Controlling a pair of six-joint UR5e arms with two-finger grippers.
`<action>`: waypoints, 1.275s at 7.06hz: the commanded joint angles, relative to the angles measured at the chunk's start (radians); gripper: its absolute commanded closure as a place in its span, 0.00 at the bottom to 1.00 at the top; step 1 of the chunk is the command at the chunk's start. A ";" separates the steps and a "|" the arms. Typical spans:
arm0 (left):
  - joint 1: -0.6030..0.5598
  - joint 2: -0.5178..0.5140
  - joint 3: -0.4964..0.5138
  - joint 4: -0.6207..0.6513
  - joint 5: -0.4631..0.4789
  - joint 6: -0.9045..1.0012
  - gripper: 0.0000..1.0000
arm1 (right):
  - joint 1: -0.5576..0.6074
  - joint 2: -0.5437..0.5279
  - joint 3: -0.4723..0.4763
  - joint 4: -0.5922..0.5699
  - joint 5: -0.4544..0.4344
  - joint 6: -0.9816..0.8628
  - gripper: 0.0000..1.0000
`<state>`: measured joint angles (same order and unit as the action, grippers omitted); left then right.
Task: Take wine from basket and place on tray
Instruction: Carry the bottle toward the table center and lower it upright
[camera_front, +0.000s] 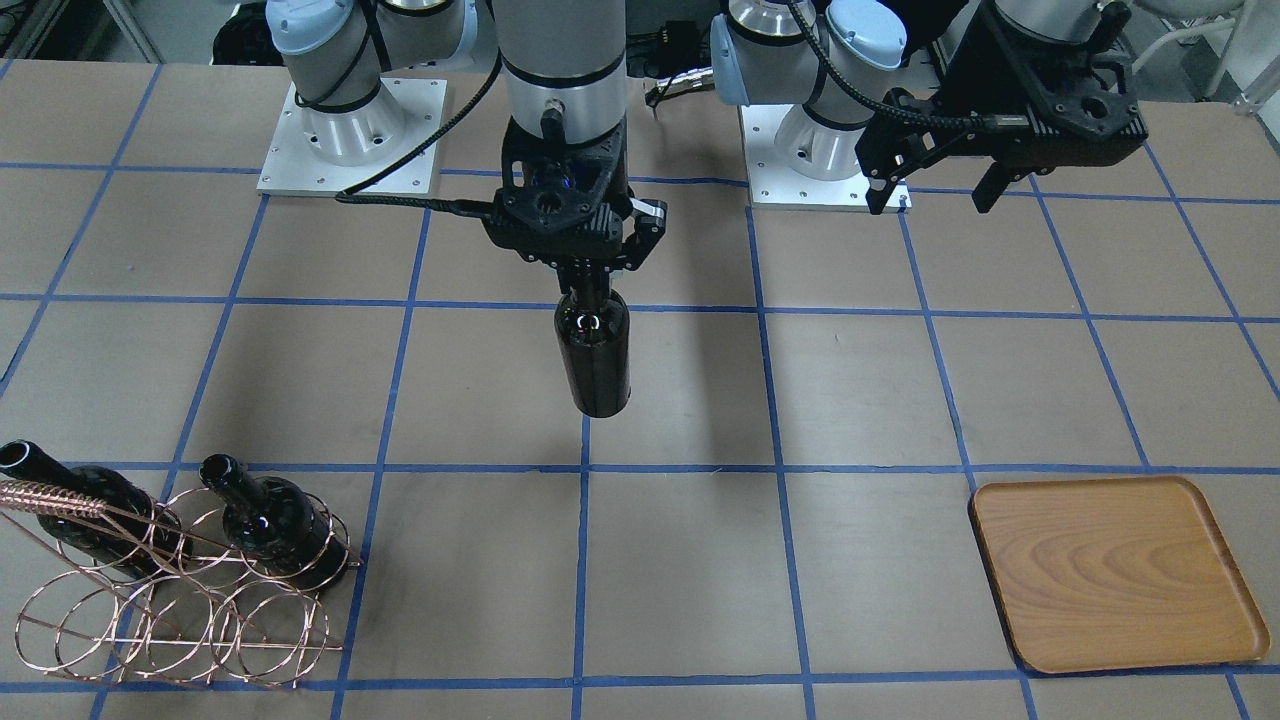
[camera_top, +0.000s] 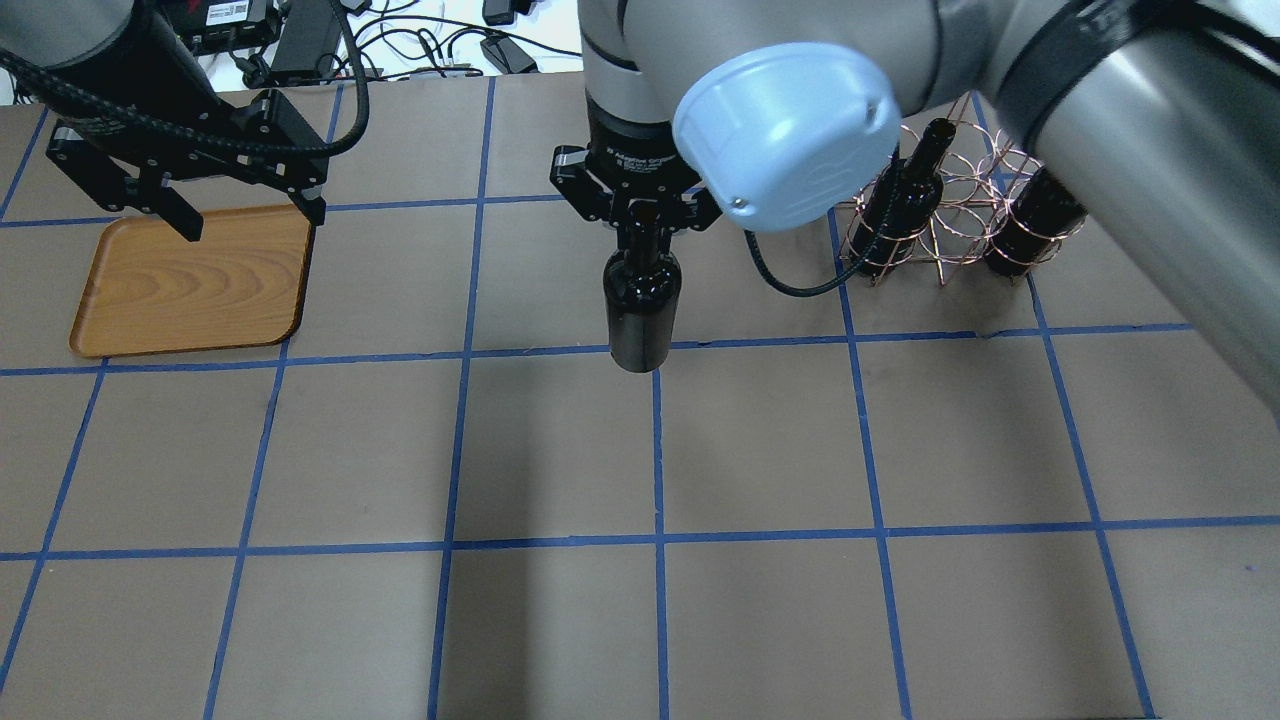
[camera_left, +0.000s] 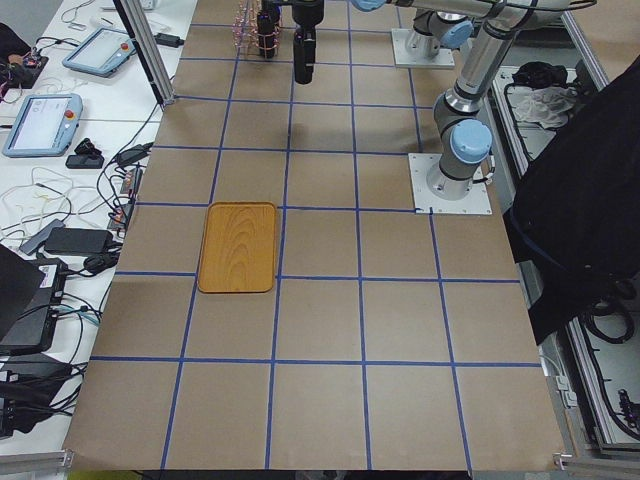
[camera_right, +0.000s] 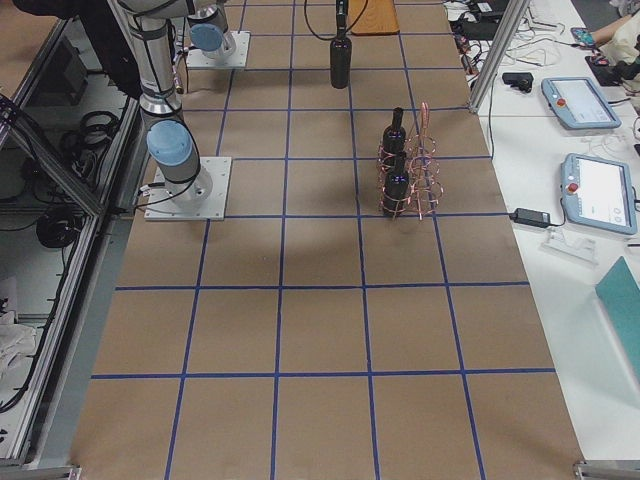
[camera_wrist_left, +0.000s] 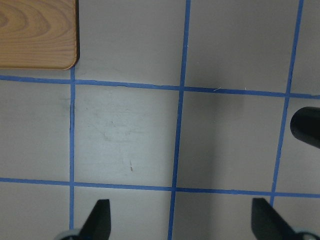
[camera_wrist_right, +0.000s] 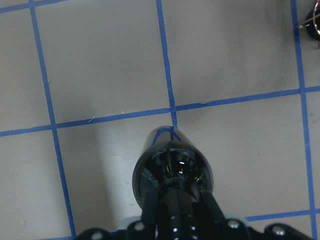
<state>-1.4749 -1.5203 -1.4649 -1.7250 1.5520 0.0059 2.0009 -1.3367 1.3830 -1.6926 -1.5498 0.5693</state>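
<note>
My right gripper (camera_front: 592, 275) is shut on the neck of a near-black wine bottle (camera_front: 594, 355) and holds it upright above the table's middle; it also shows in the overhead view (camera_top: 641, 305) and the right wrist view (camera_wrist_right: 172, 170). The copper wire basket (camera_front: 200, 630) stands at the table's far side and holds two more bottles (camera_front: 265, 520) (camera_front: 90, 505). The wooden tray (camera_front: 1110, 570) lies empty on the robot's left. My left gripper (camera_top: 252, 220) is open and empty, hovering by the tray's (camera_top: 190, 280) near right corner.
The table is brown with a blue tape grid. The robot bases (camera_front: 350, 140) stand at the table's robot side. In the left wrist view the tray's corner (camera_wrist_left: 35, 35) is at the top left and the held bottle's edge (camera_wrist_left: 306, 126) at the right.
</note>
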 joint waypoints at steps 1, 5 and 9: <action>0.069 0.003 0.000 -0.008 -0.009 0.043 0.00 | 0.065 0.034 0.046 -0.057 -0.006 0.093 1.00; 0.070 0.011 -0.017 -0.008 -0.007 0.086 0.00 | 0.099 0.071 0.056 -0.101 -0.004 0.201 1.00; 0.068 0.015 -0.023 -0.007 -0.007 0.082 0.00 | 0.101 0.113 0.057 -0.153 0.004 0.195 1.00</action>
<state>-1.4066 -1.5053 -1.4874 -1.7324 1.5447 0.0886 2.1012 -1.2313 1.4401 -1.8363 -1.5484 0.7630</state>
